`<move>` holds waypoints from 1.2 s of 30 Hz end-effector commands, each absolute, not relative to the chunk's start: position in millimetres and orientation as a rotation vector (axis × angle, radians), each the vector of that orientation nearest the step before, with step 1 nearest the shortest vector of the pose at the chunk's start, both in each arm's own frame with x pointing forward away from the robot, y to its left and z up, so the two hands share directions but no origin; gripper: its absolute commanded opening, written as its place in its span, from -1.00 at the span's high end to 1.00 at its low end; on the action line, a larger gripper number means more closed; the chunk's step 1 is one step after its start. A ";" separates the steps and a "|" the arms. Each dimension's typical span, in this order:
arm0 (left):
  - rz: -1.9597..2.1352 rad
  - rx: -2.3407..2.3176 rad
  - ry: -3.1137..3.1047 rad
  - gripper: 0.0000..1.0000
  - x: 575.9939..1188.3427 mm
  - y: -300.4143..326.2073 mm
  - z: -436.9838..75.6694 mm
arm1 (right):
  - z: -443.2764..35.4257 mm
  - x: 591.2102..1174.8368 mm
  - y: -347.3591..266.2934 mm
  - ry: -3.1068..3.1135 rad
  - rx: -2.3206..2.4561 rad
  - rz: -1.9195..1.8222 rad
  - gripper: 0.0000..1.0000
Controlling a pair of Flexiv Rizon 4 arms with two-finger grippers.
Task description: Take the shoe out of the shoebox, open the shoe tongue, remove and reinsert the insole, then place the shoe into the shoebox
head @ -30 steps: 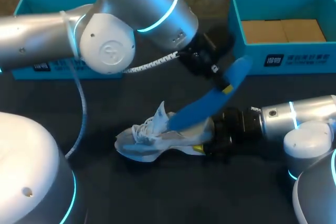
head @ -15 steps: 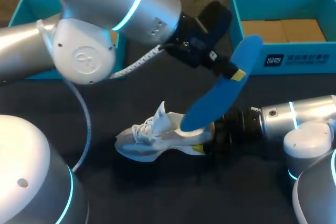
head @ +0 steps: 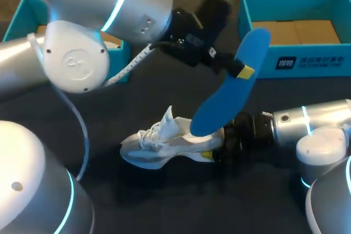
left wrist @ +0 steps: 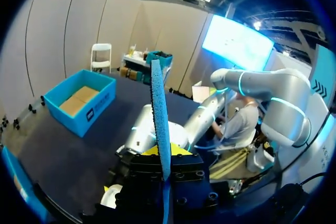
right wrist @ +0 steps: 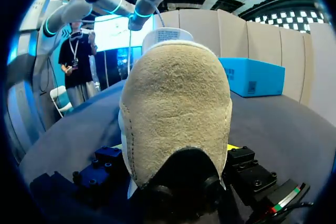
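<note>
Five entries, table-top, mid-task.

1. Shoe point(head: 159, 146): white, laced, out on the dark table point(head: 181, 201), apart from both boxes. Sole down as far as can be judged, tongue raised, toe pointing away from the right arm. Heel clamped in entry 2.

2. Right gripper point(head: 213, 149): low and level along the table, clenched on the shoe's heel from two sides. Right wrist view filled by the tan heel between its fingers. Judged an anchoring hold, steadying the shoe while the insole is worked at the other end.

3. Insole point(head: 227, 83): blue, held in the air on a slant above the shoe, upper end toward the shoebox. Lower end well clear of the shoe. Removal judged done. Slant judged useful, keeping the lower end aimed at the opening for reinsertion.

4. Left gripper point(head: 241, 71): reaching in past the middle, high over the table, pinched on the insole near its upper end. In the left wrist view, insole seen edge-on, rising from between the yellow tips.

5. Shoebox point(head: 296, 61): teal, open, far right of the table, well apart from the shoe, brown card inside. Judged idle until the last step. Second teal box point(head: 27, 6) at far left, partly hidden behind the left arm.
</note>
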State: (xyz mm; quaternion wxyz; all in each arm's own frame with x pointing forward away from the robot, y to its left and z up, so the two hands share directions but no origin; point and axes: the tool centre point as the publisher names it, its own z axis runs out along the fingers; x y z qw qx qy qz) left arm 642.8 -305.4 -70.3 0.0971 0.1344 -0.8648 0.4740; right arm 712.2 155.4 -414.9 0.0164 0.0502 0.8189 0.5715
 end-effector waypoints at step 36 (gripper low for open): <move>1.692 -0.031 -2.305 1.00 635.4 -234.6 -11.5 | -413.5 712.0 156.1 2.550 0.157 1.772 1.00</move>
